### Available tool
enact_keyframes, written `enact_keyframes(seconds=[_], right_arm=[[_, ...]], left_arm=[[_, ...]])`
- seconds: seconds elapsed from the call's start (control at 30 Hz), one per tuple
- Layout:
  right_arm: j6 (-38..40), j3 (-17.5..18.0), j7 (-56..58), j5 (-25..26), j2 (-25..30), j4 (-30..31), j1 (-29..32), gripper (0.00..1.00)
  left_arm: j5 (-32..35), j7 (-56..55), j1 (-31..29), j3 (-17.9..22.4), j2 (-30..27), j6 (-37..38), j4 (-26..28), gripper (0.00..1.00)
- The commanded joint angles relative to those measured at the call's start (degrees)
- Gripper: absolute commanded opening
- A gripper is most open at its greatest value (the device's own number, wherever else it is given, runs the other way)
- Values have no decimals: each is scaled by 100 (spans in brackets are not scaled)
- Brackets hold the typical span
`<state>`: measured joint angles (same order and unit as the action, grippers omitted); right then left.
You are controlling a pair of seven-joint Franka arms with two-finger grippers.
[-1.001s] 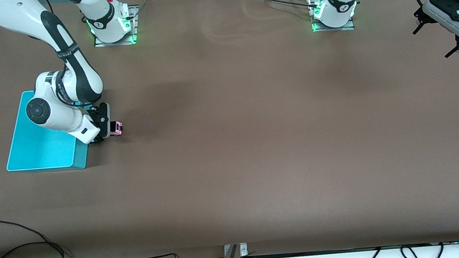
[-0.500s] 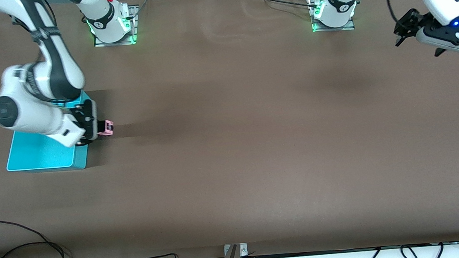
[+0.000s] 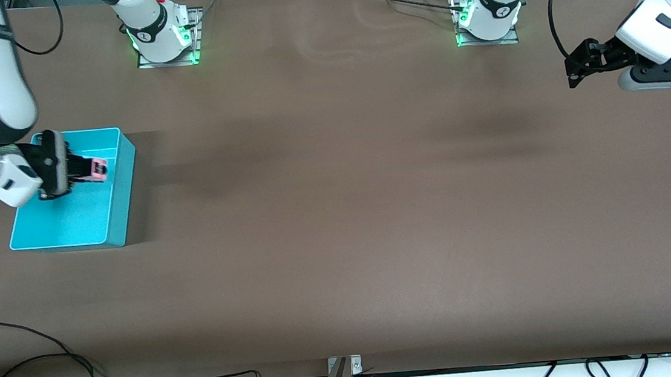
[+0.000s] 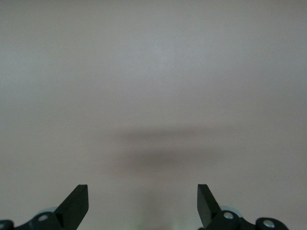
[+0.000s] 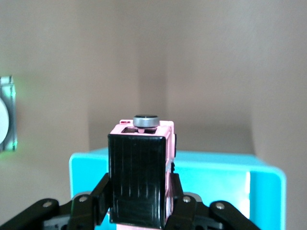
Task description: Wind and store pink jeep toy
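The right gripper (image 3: 86, 169) hangs over the turquoise bin (image 3: 119, 213) at the right arm's end of the worktop (image 3: 337, 212), its jaws closed on the pink jeep toy (image 3: 97, 168). Only the right wrist view shows the toy's black roof (image 5: 138, 179) and a grey round part (image 5: 146, 120). The left gripper (image 3: 577, 64) waits over the other end, jaws wide open and empty. No writing is readable.

Pink jeep toy (image 5: 140, 175) — wheels and underside hidden, perhaps behind the right claw (image 5: 140, 211) fingers.
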<state>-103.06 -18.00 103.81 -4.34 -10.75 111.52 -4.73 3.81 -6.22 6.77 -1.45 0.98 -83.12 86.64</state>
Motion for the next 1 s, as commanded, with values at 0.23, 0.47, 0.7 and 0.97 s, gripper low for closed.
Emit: enact_keyframes(seconds=[0.23,0.47,0.7,0.97], right_arm=[[-1304,-564,878,-128,73,1371,-20,17],[-1999,-564,904,-128,-67,1908,-19,17],[-2350,-564,904,-137,-322,2049,42,19],[-2632,-564,1202,-506,-656,2040,77,29]], left_arm=[[-223,-951,-1,-22,86,182,-270,100],[-285,-969,34,-30,95,182,-279,100],[-285,-969,35,-30,86,191,-270,100],[-285,-960,-36,5,95,217,-226,100]])
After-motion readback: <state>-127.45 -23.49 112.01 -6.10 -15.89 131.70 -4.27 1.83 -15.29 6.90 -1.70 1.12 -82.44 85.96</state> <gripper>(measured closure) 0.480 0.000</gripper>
